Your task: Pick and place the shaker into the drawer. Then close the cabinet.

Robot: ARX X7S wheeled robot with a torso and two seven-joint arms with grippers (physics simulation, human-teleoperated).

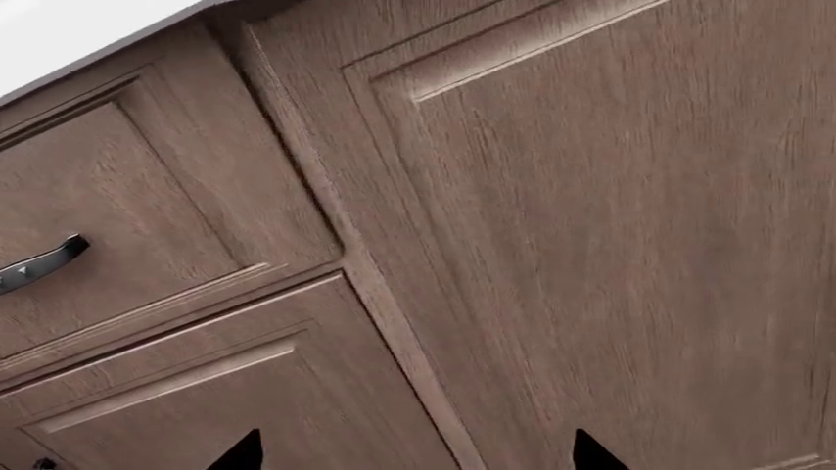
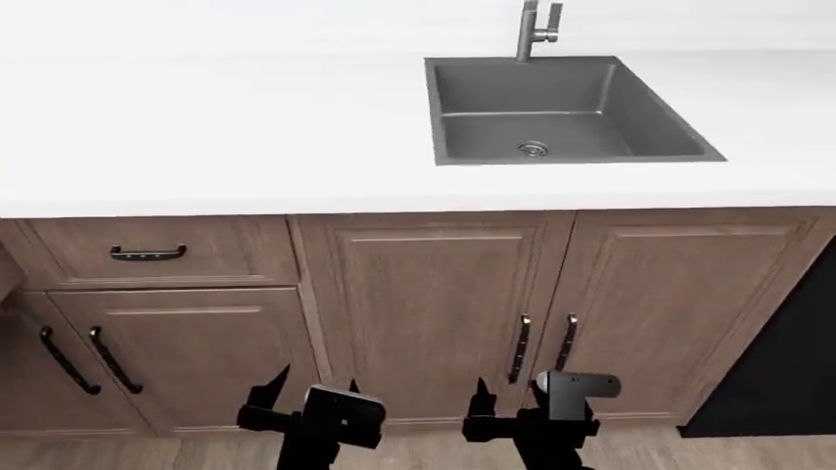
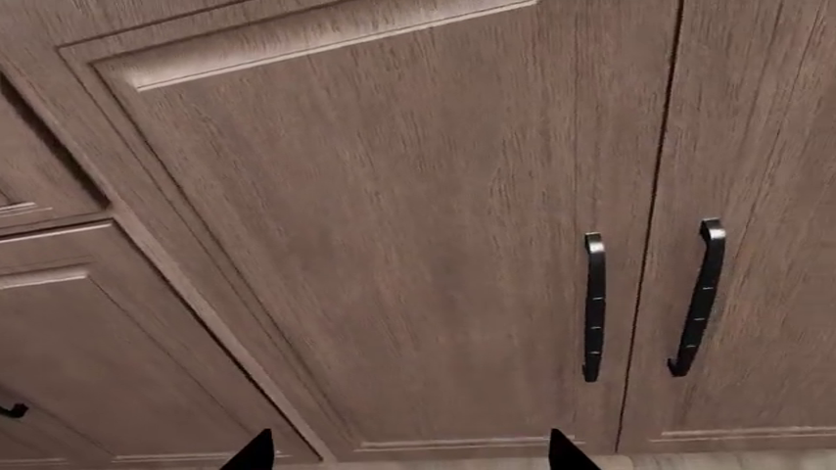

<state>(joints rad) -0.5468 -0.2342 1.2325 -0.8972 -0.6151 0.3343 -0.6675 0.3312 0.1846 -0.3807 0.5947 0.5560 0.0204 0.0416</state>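
Note:
The shaker does not show in any view. A closed drawer with a dark handle sits under the white counter at the left; it also shows in the left wrist view. My left gripper is open and empty, low in front of the cabinet doors below the drawer; its fingertips stand wide apart. My right gripper is open and empty, facing the double doors under the sink, near their two handles.
A white counter holds a grey sink with a tap. Below it are closed wooden doors with dark handles. A wooden edge juts in at the far left. A dark unit stands at the right.

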